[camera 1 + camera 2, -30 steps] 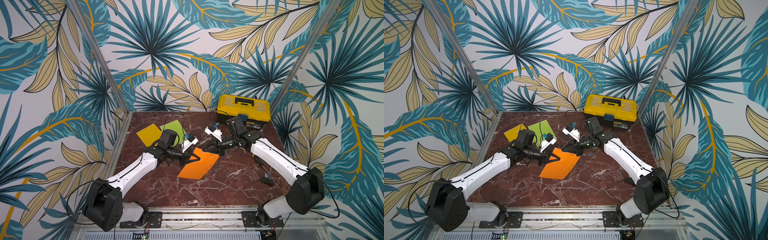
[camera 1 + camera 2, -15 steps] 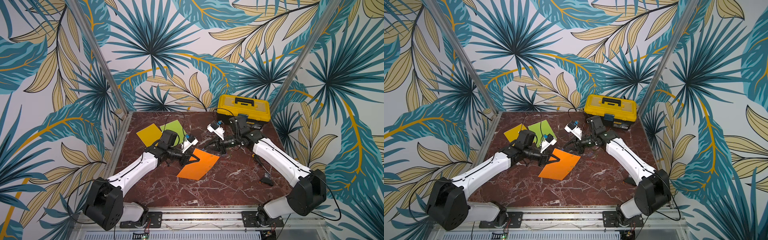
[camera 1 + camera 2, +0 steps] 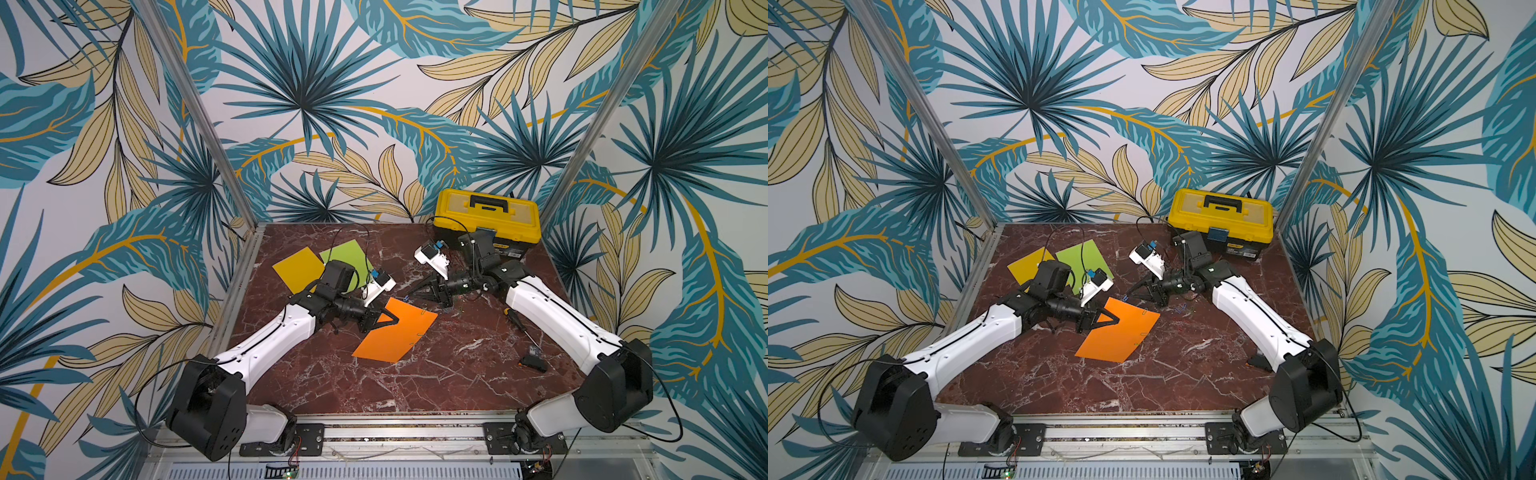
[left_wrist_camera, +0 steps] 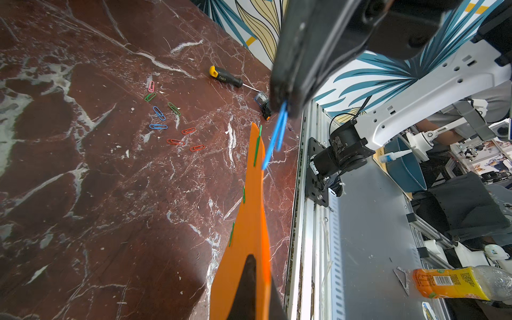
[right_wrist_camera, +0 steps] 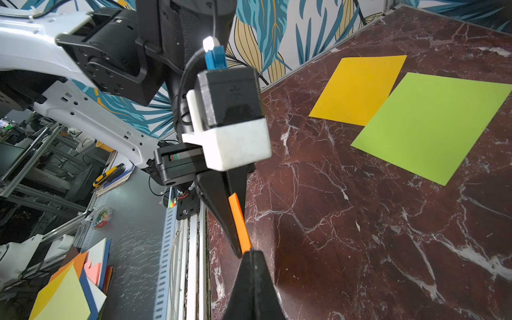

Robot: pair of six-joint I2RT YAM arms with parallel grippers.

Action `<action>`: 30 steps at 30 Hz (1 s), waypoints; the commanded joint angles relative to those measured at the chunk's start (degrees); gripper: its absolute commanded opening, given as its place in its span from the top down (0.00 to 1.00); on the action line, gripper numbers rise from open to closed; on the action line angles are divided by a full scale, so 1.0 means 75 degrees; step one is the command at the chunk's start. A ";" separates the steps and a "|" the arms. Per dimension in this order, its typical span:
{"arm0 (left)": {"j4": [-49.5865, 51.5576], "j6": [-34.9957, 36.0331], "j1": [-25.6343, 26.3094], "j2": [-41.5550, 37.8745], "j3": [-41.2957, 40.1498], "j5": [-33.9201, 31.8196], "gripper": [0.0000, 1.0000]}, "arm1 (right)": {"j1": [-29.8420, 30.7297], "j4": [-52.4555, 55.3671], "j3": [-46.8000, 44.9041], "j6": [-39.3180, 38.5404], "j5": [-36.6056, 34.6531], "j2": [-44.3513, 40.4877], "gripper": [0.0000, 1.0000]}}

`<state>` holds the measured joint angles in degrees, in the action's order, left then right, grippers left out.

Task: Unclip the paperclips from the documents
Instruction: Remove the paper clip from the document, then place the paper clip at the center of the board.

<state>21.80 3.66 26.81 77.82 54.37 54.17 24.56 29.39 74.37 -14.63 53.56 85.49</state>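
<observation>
While our left fingers [image 4: 249,285] pinch the orange sheet [image 3: 399,332], our right fingers [image 5: 255,288] clamp a blue paperclip [image 4: 278,130] near its edge.

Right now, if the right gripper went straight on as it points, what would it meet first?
Probably the raised edge of the orange paper sheet, pinched in the left gripper just beyond; the right gripper's blue wire paperclip would touch first. Depth is unclear.

Bright, even light; wrist views seemingly distorted.
</observation>
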 commanded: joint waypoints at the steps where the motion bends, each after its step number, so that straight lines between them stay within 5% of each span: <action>1: 0.0023 0.0157 0.0013 -0.0042 0.0164 -0.0041 1.00 | -0.0107 -0.0265 -0.0168 0.0316 -0.0372 -0.0112 0.97; 13: 0.0028 0.0173 0.0017 -0.0090 0.0169 -0.0075 1.00 | -0.1083 -0.1962 -0.1294 0.2441 -0.1801 -0.0269 0.97; 30: 0.0026 0.0153 0.0012 -0.0111 0.0179 -0.0110 1.00 | -0.2005 -0.2164 -0.2070 0.3744 -0.3122 0.1073 0.97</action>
<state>21.93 3.90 26.81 77.80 54.37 53.34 10.15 14.39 60.29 10.72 31.86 91.83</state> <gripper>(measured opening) 0.048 0.047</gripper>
